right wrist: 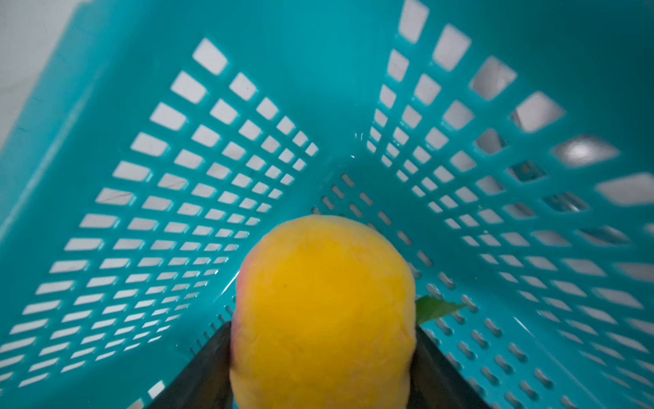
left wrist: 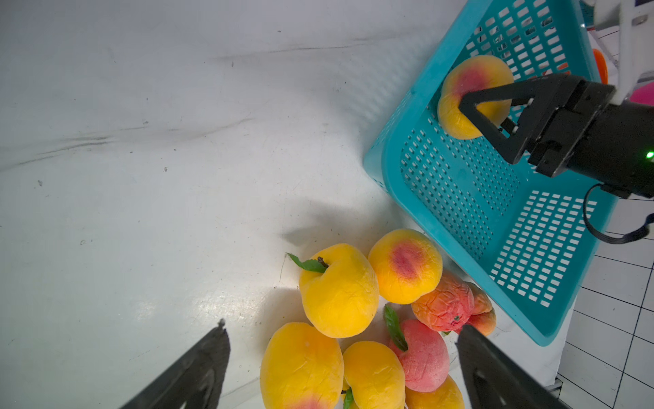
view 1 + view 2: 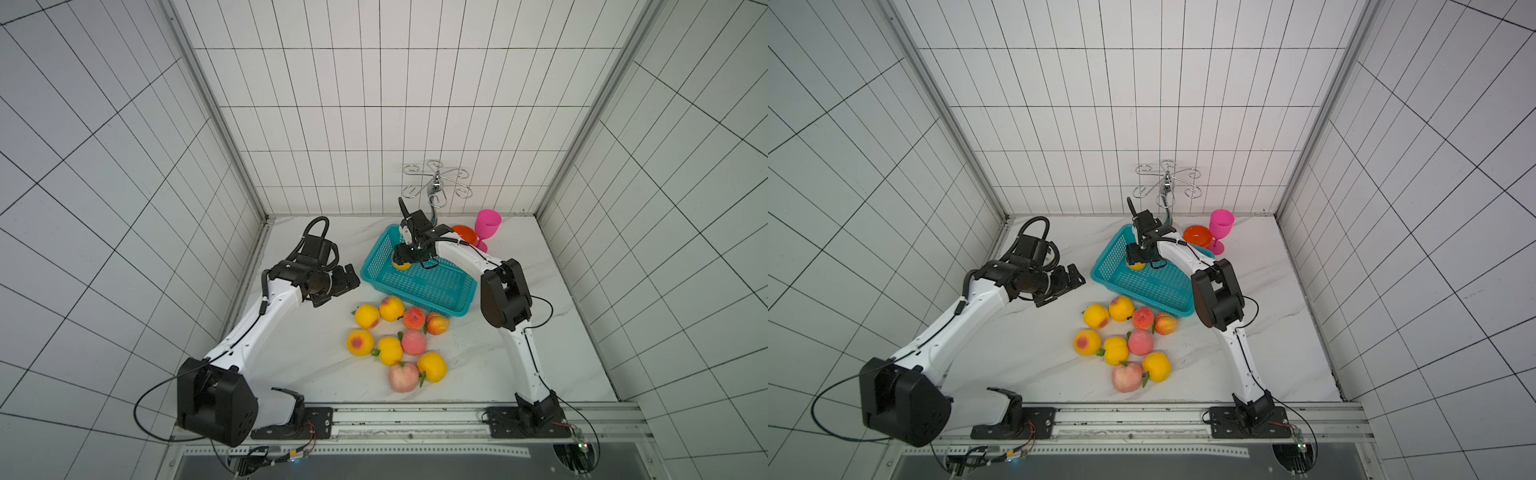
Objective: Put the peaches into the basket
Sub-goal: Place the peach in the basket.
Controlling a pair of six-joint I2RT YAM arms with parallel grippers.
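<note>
The teal basket (image 3: 432, 286) (image 3: 1150, 286) stands at the back middle of the table. My right gripper (image 3: 409, 259) (image 3: 1142, 262) is down inside its far left corner, shut on a yellow-orange peach (image 3: 401, 265) (image 1: 322, 301) that it holds just above the mesh floor (image 1: 460, 283). Several more peaches (image 3: 390, 340) (image 3: 1121, 336) (image 2: 339, 294), yellow and pink-red, lie clustered on the table in front of the basket. My left gripper (image 3: 345, 289) (image 2: 341, 327) hovers open to the left of the basket, above the cluster, holding nothing.
An orange bowl (image 3: 463, 233) and a pink goblet (image 3: 487, 226) stand behind the basket on the right. A chrome hook rack (image 3: 436, 183) rises at the back wall. Tiled walls close in the left, back and right.
</note>
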